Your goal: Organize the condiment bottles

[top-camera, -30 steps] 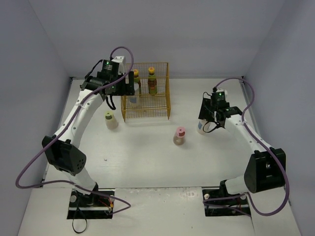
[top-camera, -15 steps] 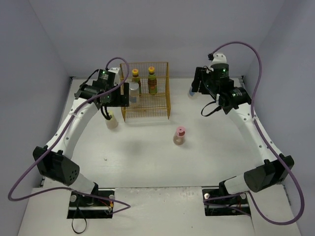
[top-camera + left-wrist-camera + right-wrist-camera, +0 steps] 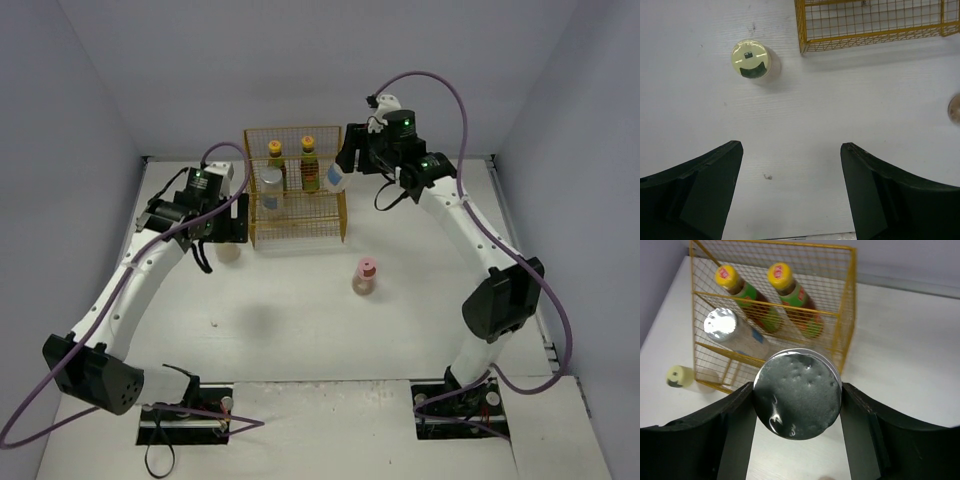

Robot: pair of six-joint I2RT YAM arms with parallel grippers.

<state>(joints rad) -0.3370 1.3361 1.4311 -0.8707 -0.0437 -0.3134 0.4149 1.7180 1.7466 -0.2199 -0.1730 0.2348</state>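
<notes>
The yellow wire rack (image 3: pixel 296 236) holds two dark yellow-capped bottles (image 3: pixel 275 160) (image 3: pixel 309 160) and one pale silver-lidded jar (image 3: pixel 270 188). My right gripper (image 3: pixel 341 170) hangs just right of the rack, shut on a second silver-lidded jar (image 3: pixel 797 395), whose lid fills the gap between the fingers of that gripper (image 3: pixel 796 388). My left gripper (image 3: pixel 790 146) is open and empty above bare table, left of the rack. The squat yellow-green-capped bottle (image 3: pixel 751 59) stands ahead of it, near the rack's front left corner. The pink-capped bottle (image 3: pixel 366 276) stands alone mid-table.
The rack (image 3: pixel 852 315) stands at the back centre of the table, near the rear wall. Grey walls close in the left, right and back sides. The right arm's cable (image 3: pixel 440 85) loops high above the rack's right side.
The right arm has swung from the table's right side up and left to the rack, carrying the silver-lidded jar. The left gripper has drawn back left from the rack, leaving a jar inside.
</notes>
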